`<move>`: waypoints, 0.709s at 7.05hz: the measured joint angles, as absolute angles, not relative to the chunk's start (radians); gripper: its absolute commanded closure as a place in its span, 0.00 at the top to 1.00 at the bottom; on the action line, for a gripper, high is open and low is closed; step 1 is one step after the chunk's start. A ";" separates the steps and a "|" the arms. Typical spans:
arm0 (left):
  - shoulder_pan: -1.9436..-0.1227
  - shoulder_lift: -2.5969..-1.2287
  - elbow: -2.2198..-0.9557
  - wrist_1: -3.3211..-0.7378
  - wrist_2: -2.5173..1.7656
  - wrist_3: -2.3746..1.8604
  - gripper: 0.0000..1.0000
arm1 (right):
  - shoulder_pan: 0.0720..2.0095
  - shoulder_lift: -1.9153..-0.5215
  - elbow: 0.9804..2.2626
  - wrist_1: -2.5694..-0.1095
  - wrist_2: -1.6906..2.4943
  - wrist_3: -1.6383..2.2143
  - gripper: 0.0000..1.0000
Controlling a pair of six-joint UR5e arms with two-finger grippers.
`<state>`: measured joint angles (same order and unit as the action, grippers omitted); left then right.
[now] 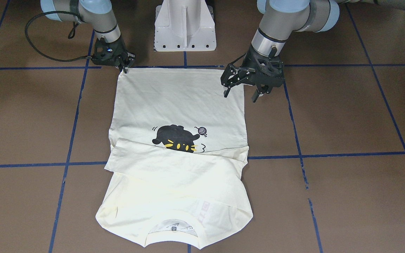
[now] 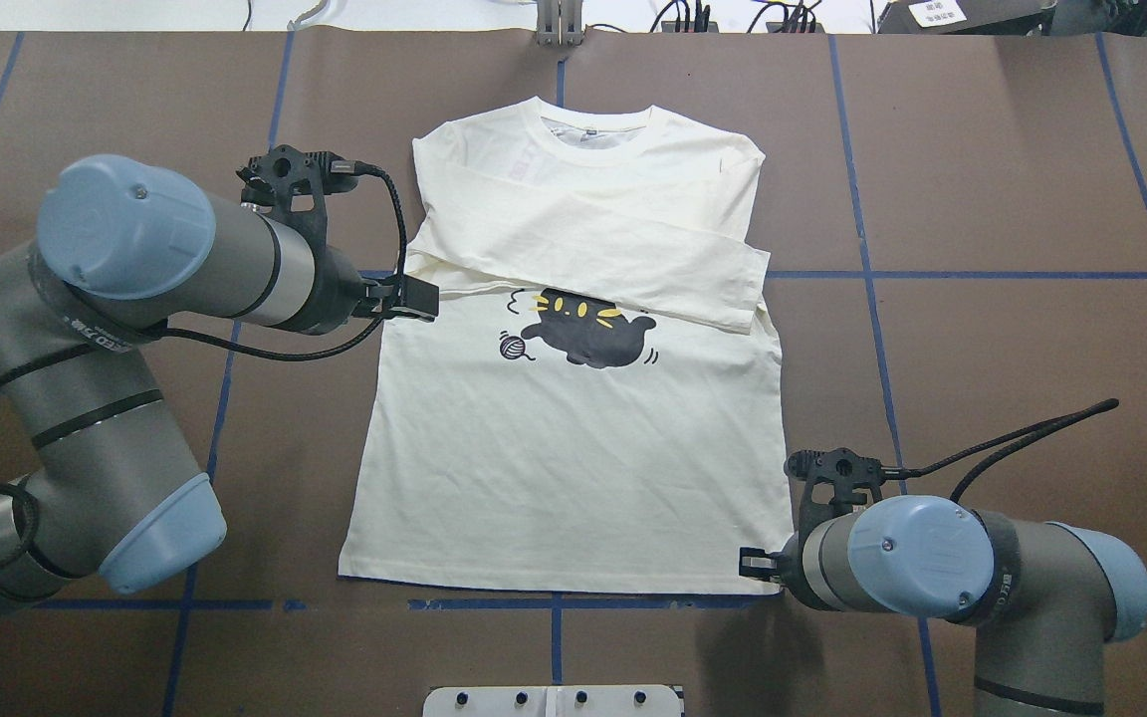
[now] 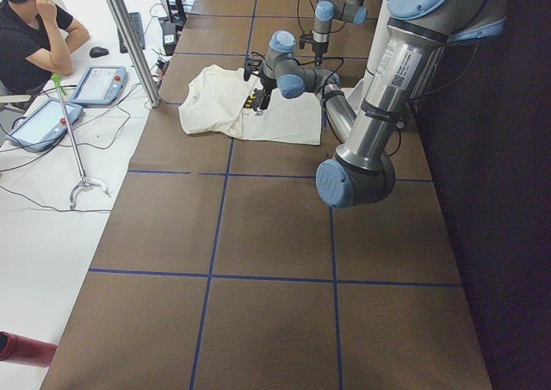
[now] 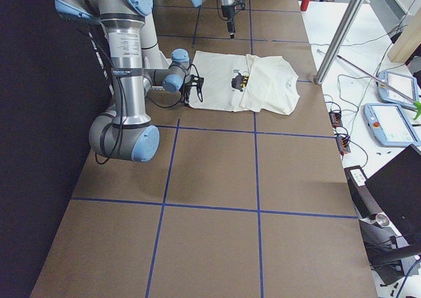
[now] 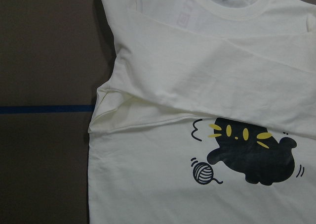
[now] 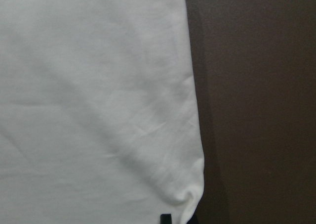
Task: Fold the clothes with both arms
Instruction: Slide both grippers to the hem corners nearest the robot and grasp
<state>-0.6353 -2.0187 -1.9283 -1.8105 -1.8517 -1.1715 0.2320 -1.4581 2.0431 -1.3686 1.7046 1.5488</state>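
The cream-white shirt (image 1: 178,105) lies flat on the brown table, print side up, collar away from the robot. Both sleeves are folded across the chest and half cover the black cat print (image 1: 178,138). The shirt also shows in the overhead view (image 2: 573,458). My right gripper (image 1: 124,67) is low at the hem corner on my right and looks shut on it. The right wrist view shows that corner (image 6: 190,199) puckered at a fingertip. My left gripper (image 1: 242,94) is open and empty, raised above the shirt's left side. The left wrist view looks down on the sleeves (image 5: 212,61).
The white pedestal base (image 1: 185,28) stands behind the hem. Blue tape lines (image 1: 329,154) cross the table. A black cable (image 1: 33,45) loops from the right wrist. An operator (image 3: 34,37) sits beyond the table's far edge beside tablets (image 3: 86,84) and a metal pole (image 3: 129,37).
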 measured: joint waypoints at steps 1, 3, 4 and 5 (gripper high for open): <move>-0.632 -2.011 -1.928 -1.812 -1.852 -1.176 1.00 | 0.237 -1.459 2.054 -1.370 1.700 1.554 0.00; -0.607 -1.963 -1.929 -1.813 -1.851 -1.243 0.96 | 0.248 -1.459 2.068 -1.369 1.694 1.564 0.00; -0.557 -1.936 -1.934 -1.815 -1.850 -1.340 0.89 | 0.255 -1.459 2.076 -1.368 1.694 1.566 0.00; -0.492 -1.917 -1.941 -1.815 -1.841 -1.464 0.86 | 0.261 -1.460 2.083 -1.367 1.694 1.566 0.00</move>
<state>-0.4921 -1.9174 -1.9412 -1.8154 -1.8405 -1.4637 0.2610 -1.4597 2.0827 -1.3667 1.6939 1.5664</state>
